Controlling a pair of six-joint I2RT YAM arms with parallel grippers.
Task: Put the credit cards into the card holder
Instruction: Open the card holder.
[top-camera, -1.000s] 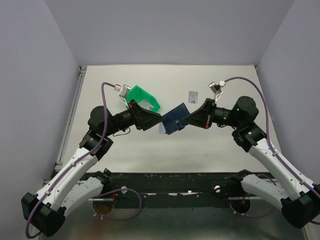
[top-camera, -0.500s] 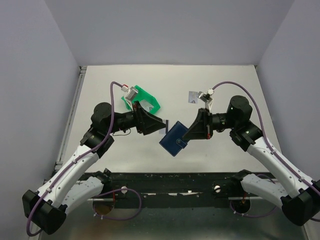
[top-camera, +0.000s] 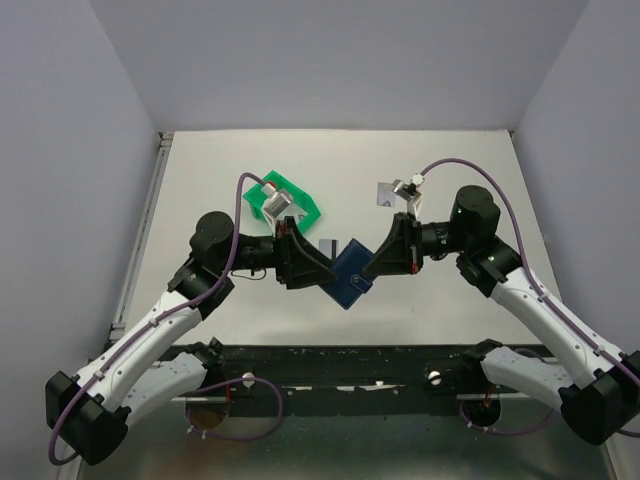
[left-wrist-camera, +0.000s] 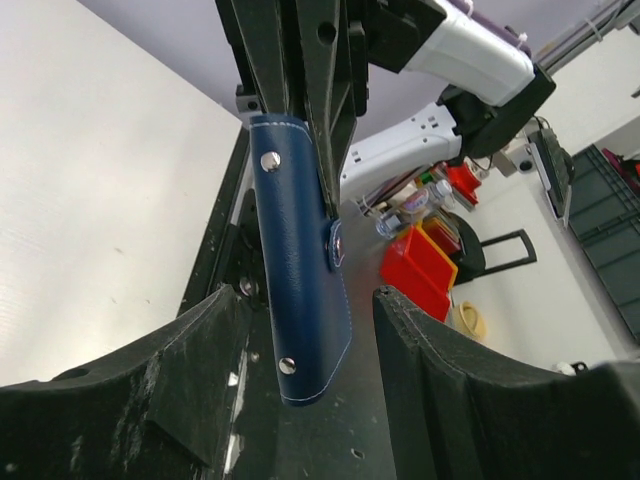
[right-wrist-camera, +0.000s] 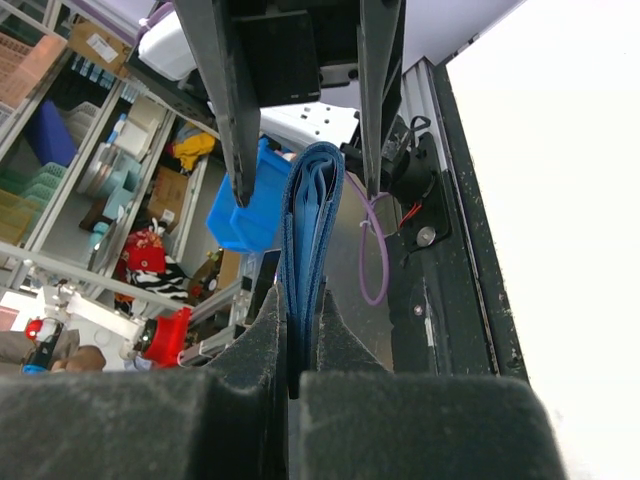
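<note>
White table (top-camera: 420, 315) below — my right gripper (top-camera: 373, 268) clenches the card holder (top-camera: 348, 279), its free end between the parted jaws of my left gripper (top-camera: 324, 283).

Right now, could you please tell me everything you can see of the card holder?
The card holder is a dark navy wallet, leather-like, with pale edge stitching, small metal studs and a snap tab. It is folded shut; its edge shows several thin blue layers. It looks lifted off the table, sitting as a diamond in the top view. The right gripper is clamped on one edge. The left gripper straddles the opposite end with fingers apart, gaps showing on both sides.
</note>
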